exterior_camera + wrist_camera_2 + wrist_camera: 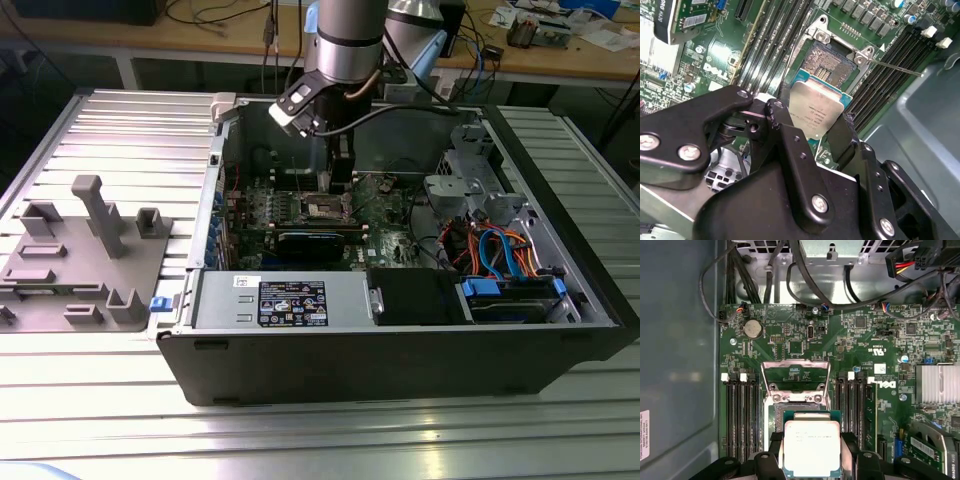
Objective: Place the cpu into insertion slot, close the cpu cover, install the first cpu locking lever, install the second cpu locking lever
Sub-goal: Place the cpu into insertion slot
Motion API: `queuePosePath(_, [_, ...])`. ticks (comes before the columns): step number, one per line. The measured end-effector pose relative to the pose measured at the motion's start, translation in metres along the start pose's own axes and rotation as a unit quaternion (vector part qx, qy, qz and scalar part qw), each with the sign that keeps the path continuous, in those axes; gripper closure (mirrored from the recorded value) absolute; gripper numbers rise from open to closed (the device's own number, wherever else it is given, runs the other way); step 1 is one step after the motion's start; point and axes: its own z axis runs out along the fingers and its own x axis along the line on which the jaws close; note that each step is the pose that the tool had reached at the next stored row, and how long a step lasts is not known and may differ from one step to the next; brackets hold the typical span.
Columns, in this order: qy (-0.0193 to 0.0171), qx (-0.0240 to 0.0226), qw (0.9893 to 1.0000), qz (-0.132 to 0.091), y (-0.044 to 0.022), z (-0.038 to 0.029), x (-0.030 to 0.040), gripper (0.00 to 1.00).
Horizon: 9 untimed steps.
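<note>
- The arm [345,40] is reaching down into an open computer case [400,350], which is lying on a ribbed metal table [300,440].
- In the exterior view, the gripper [335,190] is hanging low over the middle of the green motherboard [385,225].
- The gripper is clamping the cpu [812,450] by two opposite edges, with one black finger [785,130] pressing on each side. The cpu's silver top is facing up.
- In the second wrist view, the cpu is hanging at a tilt just over the near edge of the insertion slot [832,62]. I cannot tell whether its lower edge is touching the slot's rim.
- The slot's field of fine contacts is lying bare, so the cpu is not sitting in it.
- The cpu cover [795,363] is standing open on the far side of the slot, and the board is showing through its square window.
- A thin metal rod [895,67] is sticking out from one corner of the slot.
- Long black memory slots [742,420] are running along both sides of the slot.
- A grey fixture plate [85,250] is sitting on the table at the exterior view's left, right beside the case.
</note>
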Motion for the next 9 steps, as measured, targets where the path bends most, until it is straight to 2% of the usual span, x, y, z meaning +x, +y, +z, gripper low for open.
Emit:
queuePosePath(3, [0.0000,-0.0007,1.0000,0.000,-0.0003,0.0012,0.0001,0.46])
queuePosePath(7, [0.0000,-0.0074,1.0000,0.000,-0.0008,0.0046,0.0002,0.46])
queuePosePath(9, [0.0000,-0.0081,1.0000,0.000,-0.0017,0.0089,0.0002,0.46])
